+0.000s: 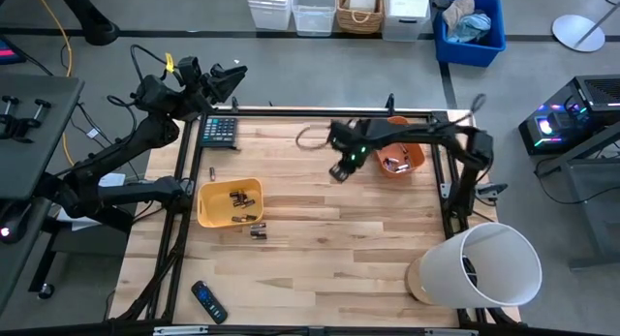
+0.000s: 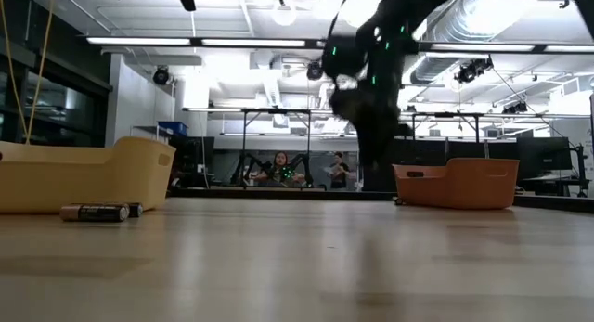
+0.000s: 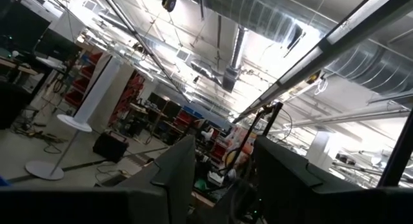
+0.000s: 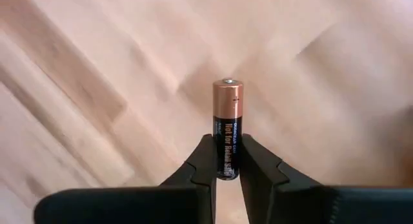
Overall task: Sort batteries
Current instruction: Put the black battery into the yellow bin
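Gripping one battery [image 4: 227, 130], right gripper [image 4: 227, 161] holds its lower end.

Black batt [image 4: 228, 130] w/ copper top

We're in a robotics lab, clearly: bare ducts [image 3: 239, 43] and strip lights [image 2: 186, 41] run overhead, and a framed wooden desk [image 1: 320, 249] sits on grey floor. Far across the room, people [image 2: 280, 167] sit by another arm rig [image 2: 251, 164]. A glowing computer [image 1: 557, 123] sits right, storage bins [image 1: 320, 9] line the far wall.
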Controlling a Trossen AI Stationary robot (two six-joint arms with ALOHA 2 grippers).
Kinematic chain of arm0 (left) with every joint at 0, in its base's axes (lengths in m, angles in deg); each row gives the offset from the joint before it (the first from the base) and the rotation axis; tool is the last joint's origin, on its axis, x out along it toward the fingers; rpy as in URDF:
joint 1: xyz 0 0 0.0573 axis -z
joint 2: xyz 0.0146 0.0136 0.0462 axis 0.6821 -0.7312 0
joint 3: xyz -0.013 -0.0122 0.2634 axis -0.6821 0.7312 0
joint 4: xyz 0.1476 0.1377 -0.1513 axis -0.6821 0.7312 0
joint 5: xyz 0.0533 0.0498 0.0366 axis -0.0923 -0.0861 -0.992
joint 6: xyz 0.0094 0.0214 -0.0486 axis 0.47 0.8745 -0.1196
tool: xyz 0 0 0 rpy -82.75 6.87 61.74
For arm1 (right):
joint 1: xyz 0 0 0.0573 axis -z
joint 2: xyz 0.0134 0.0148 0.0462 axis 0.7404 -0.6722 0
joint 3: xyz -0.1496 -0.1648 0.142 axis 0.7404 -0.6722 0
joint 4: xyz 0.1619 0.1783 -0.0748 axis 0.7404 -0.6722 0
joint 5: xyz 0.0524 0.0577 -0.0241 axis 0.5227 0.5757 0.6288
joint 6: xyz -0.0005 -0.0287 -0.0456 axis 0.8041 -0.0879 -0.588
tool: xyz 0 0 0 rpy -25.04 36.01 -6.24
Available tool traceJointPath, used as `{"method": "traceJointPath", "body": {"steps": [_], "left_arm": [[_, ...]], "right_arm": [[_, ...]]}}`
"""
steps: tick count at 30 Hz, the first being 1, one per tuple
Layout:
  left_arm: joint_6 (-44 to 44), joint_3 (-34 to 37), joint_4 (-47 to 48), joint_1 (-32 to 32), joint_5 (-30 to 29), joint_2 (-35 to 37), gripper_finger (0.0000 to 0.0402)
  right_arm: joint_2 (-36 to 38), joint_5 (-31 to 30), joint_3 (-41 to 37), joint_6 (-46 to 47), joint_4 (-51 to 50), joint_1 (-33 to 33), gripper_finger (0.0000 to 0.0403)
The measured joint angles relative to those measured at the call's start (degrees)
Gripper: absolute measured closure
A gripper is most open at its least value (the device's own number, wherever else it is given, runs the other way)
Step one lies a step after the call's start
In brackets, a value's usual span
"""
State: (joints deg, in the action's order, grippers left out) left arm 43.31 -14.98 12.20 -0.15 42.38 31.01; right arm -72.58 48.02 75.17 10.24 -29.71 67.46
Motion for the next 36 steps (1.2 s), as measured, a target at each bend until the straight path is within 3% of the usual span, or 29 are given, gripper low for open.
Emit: {"method": "traceJointPath", "body": {"steps": [5, 10, 16, 21, 26, 36], "left_arm": [[1.42, 0.0, 0.02, 0.0, -0.01, 0.0, 0.0255], [1.47, 0.0, 0.02, 0.0, -0.02, 0.0, 0.0255], [1.46, 0.0, 0.04, 0.0, -0.44, 0.0, 0.0255], [1.4, 0.0, 0.04, 0.0, -0.44, 0.0, 0.0255], [1.44, 0.0, 0.25, 0.0, -0.59, 0.0, 0.0255], [1.46, 0.0, 1.39, 0.0, 0.03, 0.0, 0.0255]], "right_arm": [[7.3, -6.6, 0.87, 0.29, -6.87, 1.61, 0.0369], [14.97, -10.05, -4.53, 2.71, -8.21, 6.0, 0.0369], [17.93, 4.62, -13.48, 7.85, 14.84, 5.89, 0.0369], [8.83, 12.6, -15.0, 14.54, 41.59, -1.05, 0.0369], [-5.12, 15.21, -5.29, 15.57, 57.22, -7.19, 0.0369], [-26.37, 21.49, 25.47, 11.42, 56.01, -11.99, 0.0369]]}}
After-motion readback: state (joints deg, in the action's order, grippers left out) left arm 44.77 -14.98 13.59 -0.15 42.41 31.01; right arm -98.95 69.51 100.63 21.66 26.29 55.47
